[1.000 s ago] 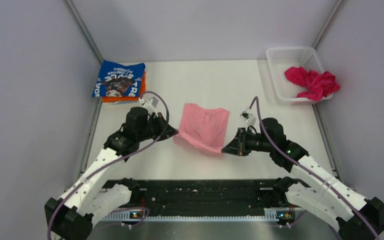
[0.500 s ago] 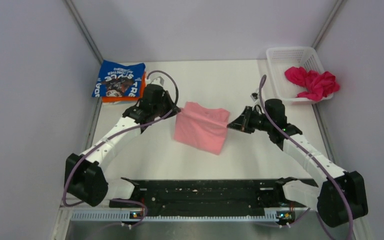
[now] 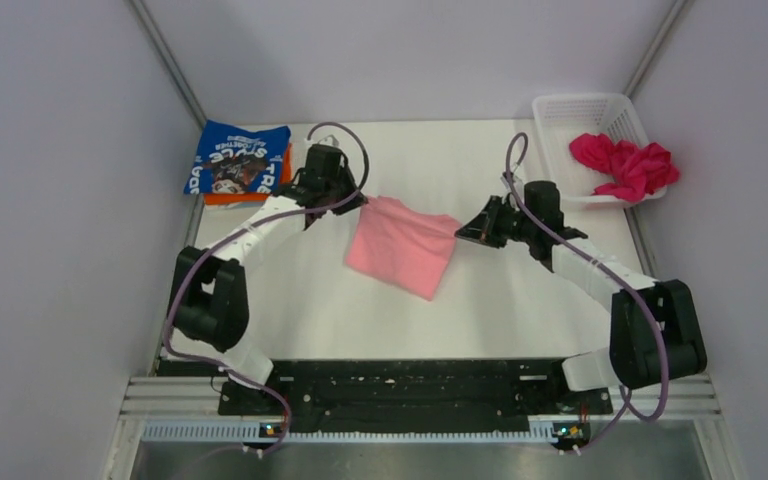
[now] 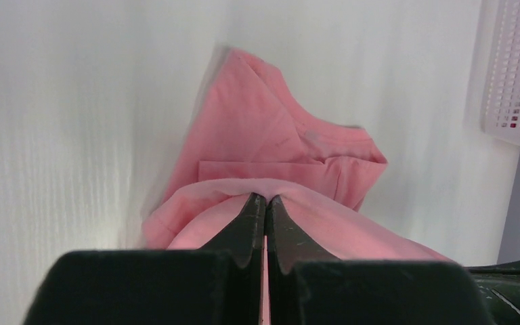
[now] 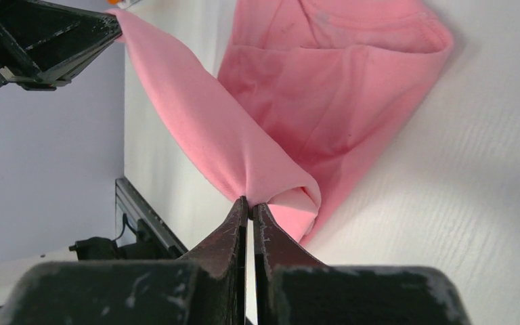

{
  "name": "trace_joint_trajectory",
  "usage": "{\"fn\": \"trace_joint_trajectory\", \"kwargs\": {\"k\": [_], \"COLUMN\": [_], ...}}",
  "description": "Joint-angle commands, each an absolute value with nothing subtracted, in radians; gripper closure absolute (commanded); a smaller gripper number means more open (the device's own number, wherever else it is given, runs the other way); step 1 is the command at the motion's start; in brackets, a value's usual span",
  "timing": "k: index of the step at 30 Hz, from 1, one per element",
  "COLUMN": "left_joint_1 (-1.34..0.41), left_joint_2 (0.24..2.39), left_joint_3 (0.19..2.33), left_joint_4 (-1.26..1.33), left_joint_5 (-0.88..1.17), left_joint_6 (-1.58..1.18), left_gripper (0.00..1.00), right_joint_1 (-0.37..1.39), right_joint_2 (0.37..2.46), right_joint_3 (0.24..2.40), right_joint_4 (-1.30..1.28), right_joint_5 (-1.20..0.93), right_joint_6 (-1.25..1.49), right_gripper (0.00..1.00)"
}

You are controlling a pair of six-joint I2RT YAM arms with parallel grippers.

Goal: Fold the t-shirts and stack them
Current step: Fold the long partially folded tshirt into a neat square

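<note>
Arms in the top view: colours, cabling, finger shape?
Left arm and right arm: white link shells, black joint housings. A purple cable loops along each to the wrist. Left gripper fingers and right gripper fingers: black tapering wedges, lightly scuffed.

I work in a lab test booth: plain pale grey wall panels [image 3: 50,200] and metal corner struts [image 3: 167,62] box in my white tabletop [image 3: 520,310] and black mounting rail [image 3: 400,385].

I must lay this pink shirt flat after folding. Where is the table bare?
Widest bare table lies between the pink shirt and the rail. Another strip runs behind it, between the blue shirt and the basket. Crowded where the left gripper and right gripper pinch it.
</note>
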State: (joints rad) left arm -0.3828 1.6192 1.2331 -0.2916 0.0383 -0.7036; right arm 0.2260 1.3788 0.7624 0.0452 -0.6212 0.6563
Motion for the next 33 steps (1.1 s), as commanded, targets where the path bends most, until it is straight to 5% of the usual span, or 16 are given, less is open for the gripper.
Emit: {"fn": "trace_joint_trajectory", "kwargs": {"k": [1,15,33], "left_joint_1": [-0.367,-0.358,-0.353], "left_joint_2": [1.698,1.906,1.753], "left_joint_3": [1.32,1.499,1.386], "left_joint_4": [-0.223,-0.314,-0.289], "left_joint_5": [0.062,0.064,0.009], "left_joint_6": [-0.675,-0.669,-0.669], "left_gripper": [1.0,1.0,1.0], "right_joint_1": [0.192,0.154,0.153], "right_joint_2": [1.413,1.626,1.631], "right_joint_3": [0.806,0.861,0.89], "right_joint_4": [0.094,0.216,0.265], "right_joint_5": [-0.566,-0.586,-0.628], "right_joint_6": [0.629,0.638,0.63], "right_gripper": [1.0,1.0,1.0]}}
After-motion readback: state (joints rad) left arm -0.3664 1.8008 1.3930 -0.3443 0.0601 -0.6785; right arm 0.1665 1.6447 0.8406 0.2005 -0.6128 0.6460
